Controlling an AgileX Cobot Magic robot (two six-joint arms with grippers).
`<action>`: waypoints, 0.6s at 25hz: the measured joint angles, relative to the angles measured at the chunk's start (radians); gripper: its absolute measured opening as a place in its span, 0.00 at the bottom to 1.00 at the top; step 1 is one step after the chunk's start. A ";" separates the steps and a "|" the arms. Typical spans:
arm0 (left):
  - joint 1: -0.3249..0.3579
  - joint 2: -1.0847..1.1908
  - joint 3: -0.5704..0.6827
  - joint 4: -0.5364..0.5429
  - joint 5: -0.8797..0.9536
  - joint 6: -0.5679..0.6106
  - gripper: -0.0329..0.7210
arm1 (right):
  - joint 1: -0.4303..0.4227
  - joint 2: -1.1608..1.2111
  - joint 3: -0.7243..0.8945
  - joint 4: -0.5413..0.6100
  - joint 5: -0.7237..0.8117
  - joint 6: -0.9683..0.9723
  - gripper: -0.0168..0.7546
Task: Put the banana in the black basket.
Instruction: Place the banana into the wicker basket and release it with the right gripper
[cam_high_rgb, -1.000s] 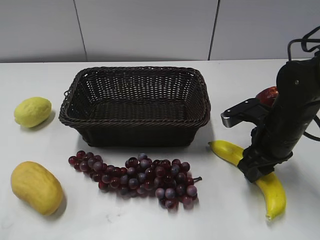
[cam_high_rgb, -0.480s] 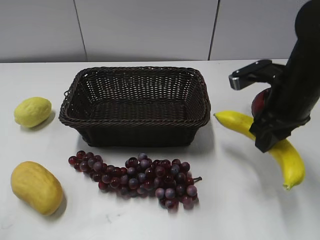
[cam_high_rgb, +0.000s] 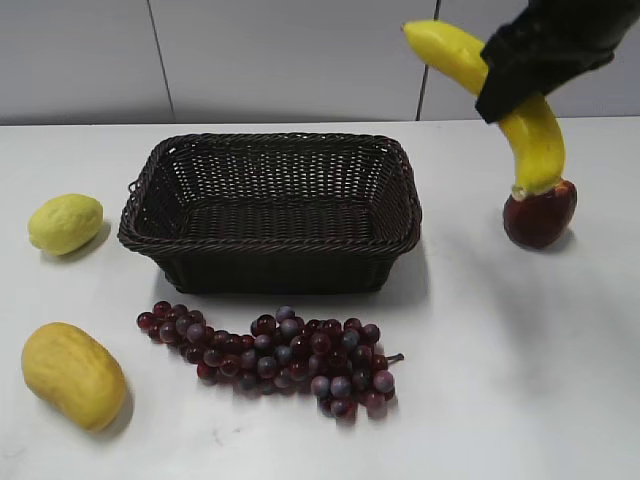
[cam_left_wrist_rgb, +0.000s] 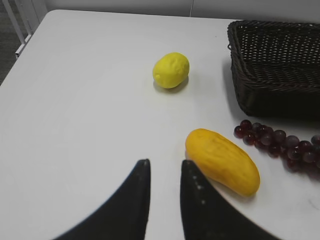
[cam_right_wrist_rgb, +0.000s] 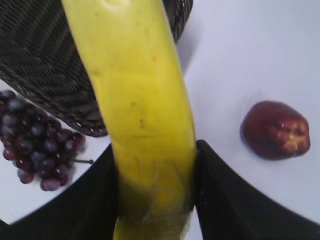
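Banana (cam_high_rgb: 500, 90) sits clamped mid-length between our right jaws (cam_high_rgb: 515, 70); black basket (cam_high_rgb: 270, 205) lies below-left; left jaws (cam_left_wrist_rgb: 165, 187) slightly parted, empty.

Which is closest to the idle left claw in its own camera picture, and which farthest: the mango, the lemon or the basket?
From the left gripper, jaws at the bottom of the picture:
1. The mango, just to the right of the jaws.
2. The lemon, farther up the table, near the middle.
3. The black basket, at the far upper right.

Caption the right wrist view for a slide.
Right claw shut on the banana, held above the table near the black basket, grapes and a red fruit.
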 joint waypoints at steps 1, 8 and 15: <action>0.000 0.000 0.000 0.000 0.000 0.000 0.31 | 0.002 0.005 -0.034 0.018 0.003 0.000 0.47; 0.000 0.000 0.000 0.000 0.000 0.000 0.31 | 0.096 0.117 -0.215 0.047 0.011 0.000 0.47; 0.000 0.000 0.000 0.000 0.000 0.000 0.31 | 0.194 0.284 -0.295 0.053 -0.103 0.001 0.47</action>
